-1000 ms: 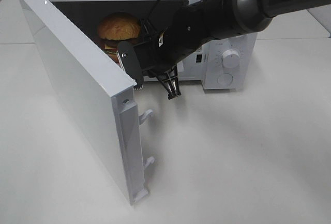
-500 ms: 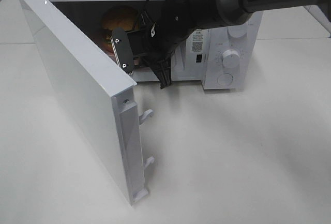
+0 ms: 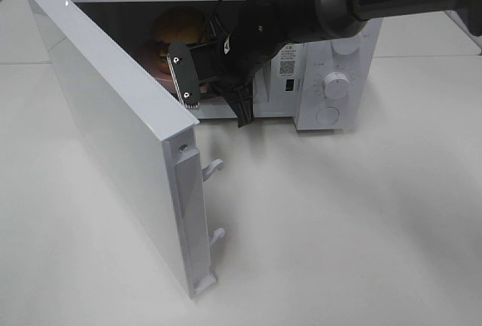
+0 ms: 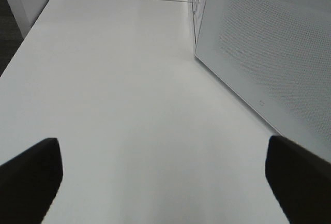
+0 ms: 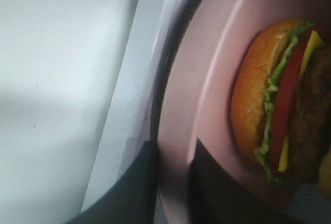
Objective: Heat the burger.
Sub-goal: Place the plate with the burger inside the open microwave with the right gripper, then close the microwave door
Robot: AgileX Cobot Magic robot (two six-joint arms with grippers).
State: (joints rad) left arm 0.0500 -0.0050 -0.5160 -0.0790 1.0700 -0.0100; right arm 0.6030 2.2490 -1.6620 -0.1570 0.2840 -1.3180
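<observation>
We were at the loading step: our right hand [image 5: 173,190] pinched the rim of the pink plate [image 5: 207,79] carrying the burger [image 5: 279,105] inside the open microwave [image 3: 331,85], our left hand [image 4: 165,178] hung spread over the table [image 4: 119,79], and next, we judged, came letting go, backing out and shutting the door [image 3: 113,130].

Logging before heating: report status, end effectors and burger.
Left end effector open over table. Right end effector shut on pink plate rim. Burger on plate, inside microwave. Door open.
</observation>
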